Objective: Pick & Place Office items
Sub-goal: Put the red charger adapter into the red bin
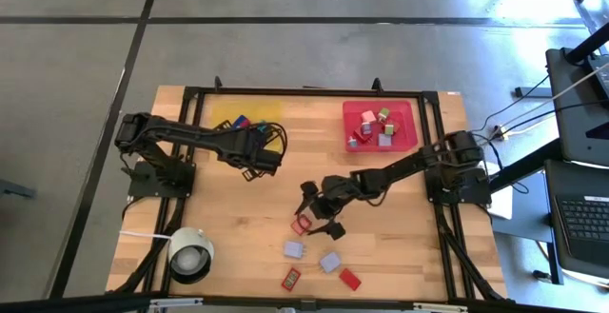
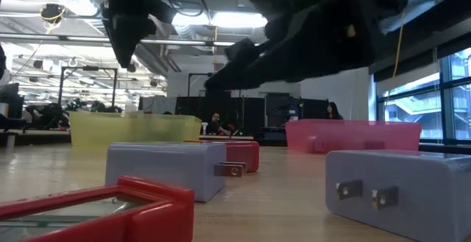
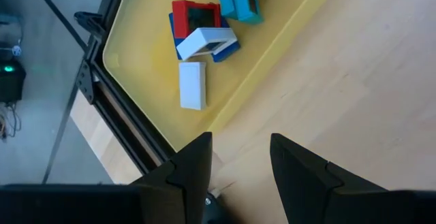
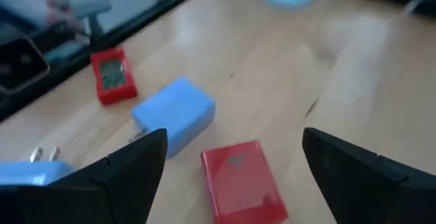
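- Near the table's middle, the right gripper (image 1: 317,211) hangs with its fingers spread wide and nothing between them; a red block (image 4: 242,181) lies on the wood under the gap, with a blue block (image 4: 175,114) just beside it.
- Loose office items lie toward the front edge: a lilac block (image 1: 294,249), a second lilac block (image 1: 329,261), a red framed piece (image 1: 291,279) and a red flat block (image 1: 350,278).
- Over the yellow tray's (image 1: 221,115) edge, the left gripper (image 1: 270,160) holds its fingers partly apart, gripping nothing.
- That tray holds a white block (image 3: 192,84), a red piece (image 3: 194,16) and blue pieces.
- A red tray (image 1: 411,127) at the back right holds several small blocks.
- A white cylinder (image 1: 189,254) stands at the front left.
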You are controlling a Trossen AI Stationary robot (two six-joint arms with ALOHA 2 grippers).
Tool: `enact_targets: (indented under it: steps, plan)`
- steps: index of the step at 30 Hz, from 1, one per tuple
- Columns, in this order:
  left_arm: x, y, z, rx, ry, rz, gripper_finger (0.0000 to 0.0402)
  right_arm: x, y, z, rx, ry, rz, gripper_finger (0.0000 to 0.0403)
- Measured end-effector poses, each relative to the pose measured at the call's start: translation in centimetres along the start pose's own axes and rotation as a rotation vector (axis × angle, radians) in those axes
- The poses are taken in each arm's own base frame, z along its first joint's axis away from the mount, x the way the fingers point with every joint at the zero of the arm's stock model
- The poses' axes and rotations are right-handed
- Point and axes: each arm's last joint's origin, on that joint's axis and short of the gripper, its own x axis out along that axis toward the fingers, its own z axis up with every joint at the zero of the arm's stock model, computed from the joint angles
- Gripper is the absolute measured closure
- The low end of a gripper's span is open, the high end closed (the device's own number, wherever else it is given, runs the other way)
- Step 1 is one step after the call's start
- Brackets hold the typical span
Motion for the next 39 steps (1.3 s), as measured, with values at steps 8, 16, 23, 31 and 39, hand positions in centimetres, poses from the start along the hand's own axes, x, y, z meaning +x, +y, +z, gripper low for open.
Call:
enact_targets:
  steps: [8, 16, 23, 31, 39]
  plan:
    - [0.0, -0.1, 0.0, -0.01, -0.014, 0.003, 0.0256, 2.9, -1.7, -0.4, -0.003, 0.151, 0.101, 0.0057]
    - [0.0, -0.1, 0.1, -0.017, -0.016, 0.002, 0.0256, 5.2, -2.6, -1.3, -0.034, 0.324, 0.065, 0.0067]
    - [0.0, -0.1, 0.1, -0.019, -0.02, 0.001, 0.0256, 5.4, -2.0, -0.9, -0.104, 0.362, 0.046, 0.0143]
    - [0.0, -0.1, 0.1, -0.02, -0.025, 0.006, 0.0256, 3.0, -1.4, -0.5, 0.005, 0.536, 0.063, 0.0192]
    - [0.0, -0.2, 0.1, -0.037, -0.03, 0.001, 0.0256, -2.8, -1.3, 1.2, 0.09, 0.717, 0.09, 0.018]
